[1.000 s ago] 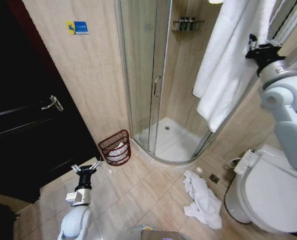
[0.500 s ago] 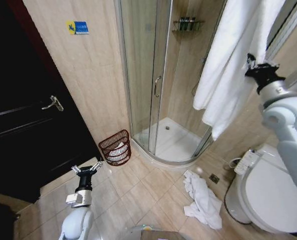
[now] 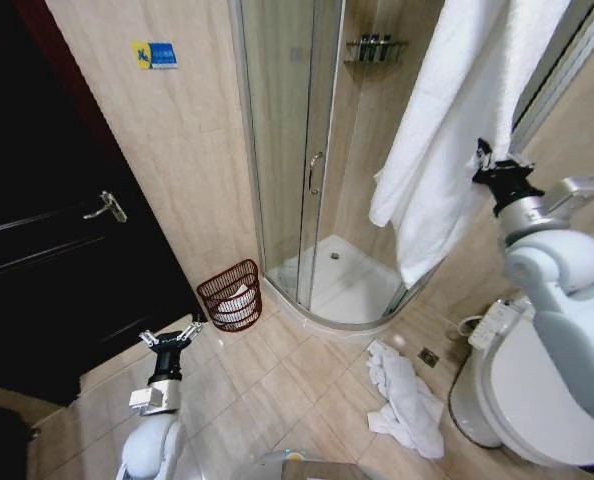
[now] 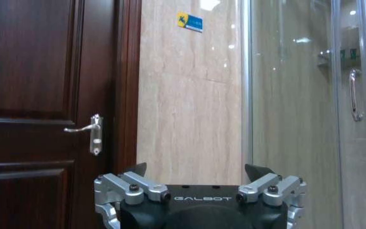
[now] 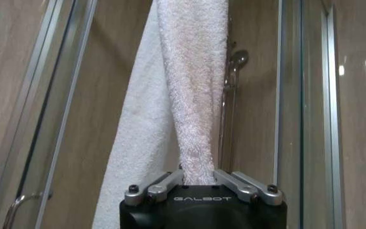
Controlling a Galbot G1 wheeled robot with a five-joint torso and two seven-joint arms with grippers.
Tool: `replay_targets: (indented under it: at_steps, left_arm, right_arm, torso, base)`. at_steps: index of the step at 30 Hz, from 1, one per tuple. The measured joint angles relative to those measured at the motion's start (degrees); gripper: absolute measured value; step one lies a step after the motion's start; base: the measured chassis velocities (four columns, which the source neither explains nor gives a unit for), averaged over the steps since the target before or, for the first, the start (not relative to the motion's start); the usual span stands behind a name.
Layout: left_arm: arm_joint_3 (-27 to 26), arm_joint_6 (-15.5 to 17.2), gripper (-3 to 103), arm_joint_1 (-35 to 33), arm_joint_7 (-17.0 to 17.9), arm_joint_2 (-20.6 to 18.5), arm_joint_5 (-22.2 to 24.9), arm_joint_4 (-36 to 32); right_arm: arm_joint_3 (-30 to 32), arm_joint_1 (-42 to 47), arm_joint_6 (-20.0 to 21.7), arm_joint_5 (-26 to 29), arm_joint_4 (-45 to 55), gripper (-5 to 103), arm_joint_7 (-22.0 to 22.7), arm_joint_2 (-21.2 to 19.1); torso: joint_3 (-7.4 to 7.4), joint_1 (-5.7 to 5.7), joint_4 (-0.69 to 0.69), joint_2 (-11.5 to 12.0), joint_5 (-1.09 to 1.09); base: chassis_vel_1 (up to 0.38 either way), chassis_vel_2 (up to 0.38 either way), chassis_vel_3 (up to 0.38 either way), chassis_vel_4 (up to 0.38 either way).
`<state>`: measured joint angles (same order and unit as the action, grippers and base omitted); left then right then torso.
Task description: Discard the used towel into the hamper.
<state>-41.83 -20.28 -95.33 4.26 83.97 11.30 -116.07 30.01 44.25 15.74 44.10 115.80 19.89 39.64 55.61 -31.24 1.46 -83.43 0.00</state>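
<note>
Right gripper (image 3: pixel 485 165) is raised beside the shower enclosure (image 3: pixel 307 160), jaws closed on a fold of the hanging white towel (image 3: pixel 447 130); the towel's upper end is cut off by the frame edge. Left gripper (image 3: pixel 171 335) hangs low over the floor tiles, fingers spread, holding nothing. Hamper (image 3: pixel 231 294) stands against the wall beside the shower; white contents inside are hard to identify. Another white towel (image 3: pixel 405 398) lies crumpled near the toilet (image 3: pixel 537 385).
</note>
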Motion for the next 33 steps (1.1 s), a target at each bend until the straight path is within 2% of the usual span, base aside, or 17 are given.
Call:
replay_targets:
  at_steps: [13,33]
  left_arm:
    - [-0.20,-0.89,100,0.01,0.05,-1.44,0.76,0.23]
    - [-0.21,-2.14,100,-0.18,-0.45,-2.02,0.90,0.65]
  right_arm:
    - [0.03,9.36,-1.63,-6.38,2.42,4,-0.14,5.47]
    - [0.37,15.22,-3.43,-11.22,3.87,4,-1.64,10.63]
  torso:
    - [0.00,0.00,0.00,0.00,0.00]
    - [0.00,0.00,0.00,0.00,0.00]
  base:
    - [0.000,0.000,0.000,0.000]
    - [0.000,0.000,0.000,0.000]
